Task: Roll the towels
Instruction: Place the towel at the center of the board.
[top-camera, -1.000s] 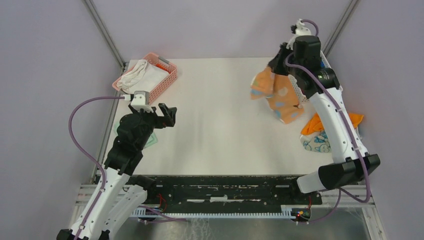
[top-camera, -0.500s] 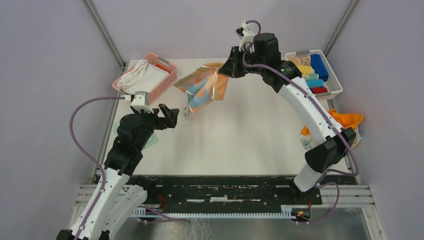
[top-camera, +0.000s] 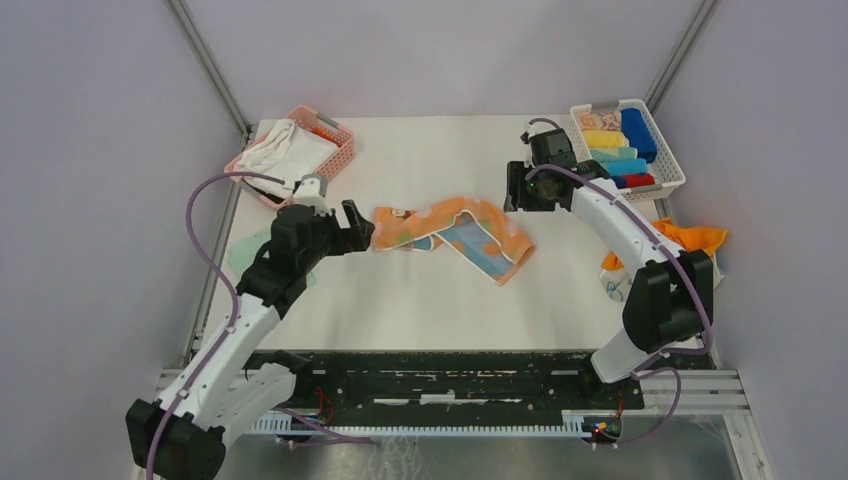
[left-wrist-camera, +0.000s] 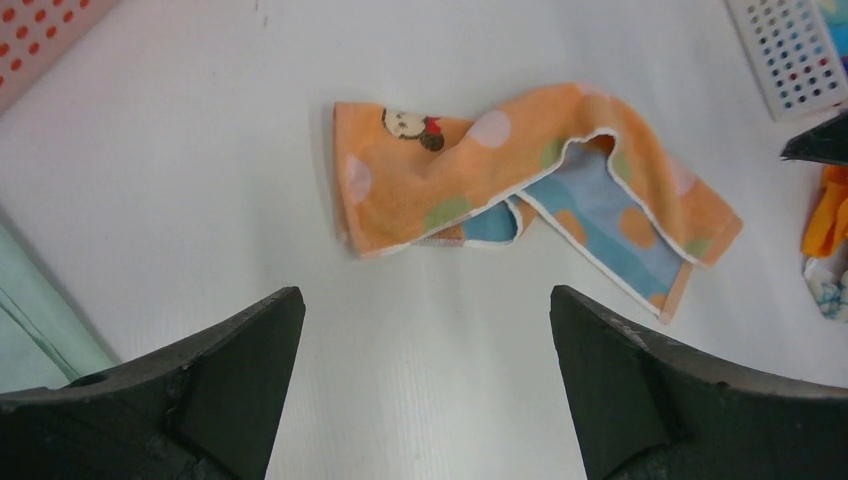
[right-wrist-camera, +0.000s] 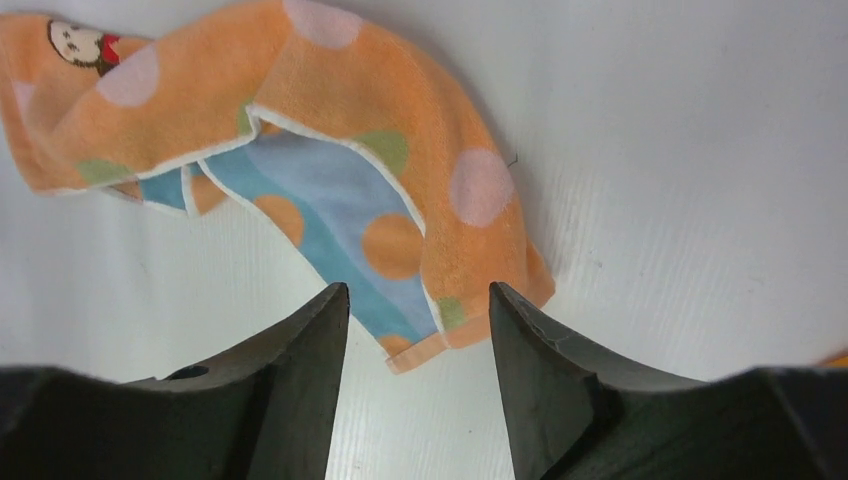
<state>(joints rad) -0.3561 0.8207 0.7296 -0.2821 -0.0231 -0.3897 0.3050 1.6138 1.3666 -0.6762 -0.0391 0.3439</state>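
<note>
Four loose towels on white surface (top-camera: 420, 300), one of each kind, none rolled.
Near right edge: white towel with teal print (top-camera: 618, 287), crumpled, just beside plain orange towel (top-camera: 700, 238).
Left edge: mint green towel (top-camera: 243, 252), partly under left arm.
Centre: peach patterned towel, blue reverse (top-camera: 450, 230), lying folded over lengthwise.
Left pincer (top-camera: 357, 226): jaws wide apart, empty, just beside towel's left end.
Right pincer (right-wrist-camera: 418, 292): jaws parted, empty, over towel's right end.
Far: two baskets. Pink mesh basket (top-camera: 335, 160) holds white cloths and something orange-red. White mesh basket (top-camera: 660, 180) holds rolled cloths, count unclear.
</note>
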